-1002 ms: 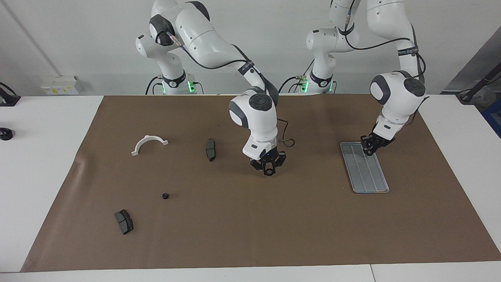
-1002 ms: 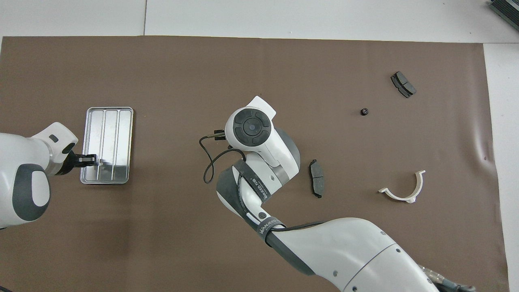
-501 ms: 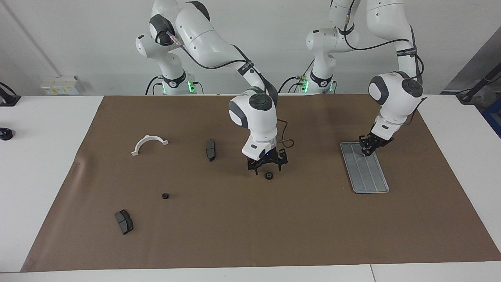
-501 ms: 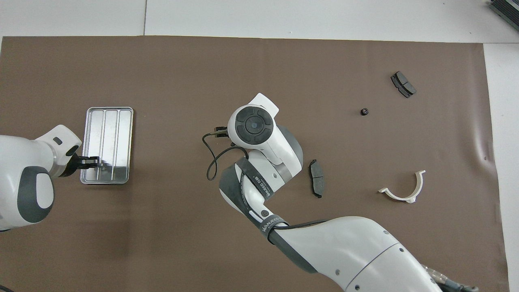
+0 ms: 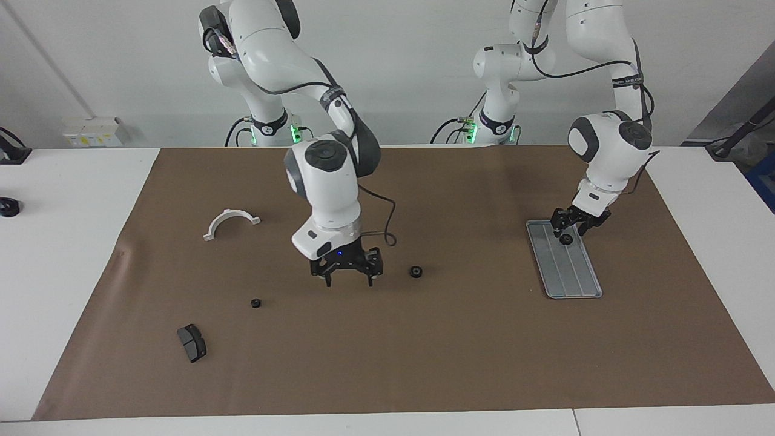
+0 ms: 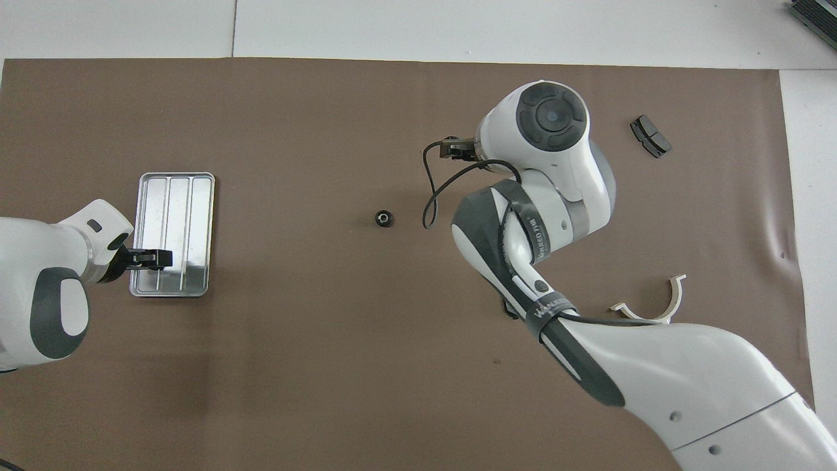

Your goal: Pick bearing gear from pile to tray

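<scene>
Facing view shows the tray [image 5: 572, 269] lying on the brown mat [image 5: 424, 363] of the bench [image 5: 72, 254], toward the left arm's end. The left gripper [image 5: 572, 229] hangs low over the tray's end nearer the robots, its fingers spread apart, and a small black gear [image 5: 567, 240] sits just below them on the tray, no longer pinched. The overhead view hides that gear under the left gripper [image 6: 149, 259].

A second gear [image 5: 415, 272] lies loose on the mat, well apart from the tray toward the right arm's end. The right gripper [image 5: 346, 274] hovers well above the mat beside this gear, still farther from the tray, fingers wide and holding nothing.

A third gear [image 5: 256, 303] rests on the mat farther again from the tray. A dark grey pad [image 5: 192, 343] lies farther from the robots than that gear, and a white half-ring [image 5: 230, 222] lies nearer to the robots. All three are at the right arm's end, well apart from the tray.
</scene>
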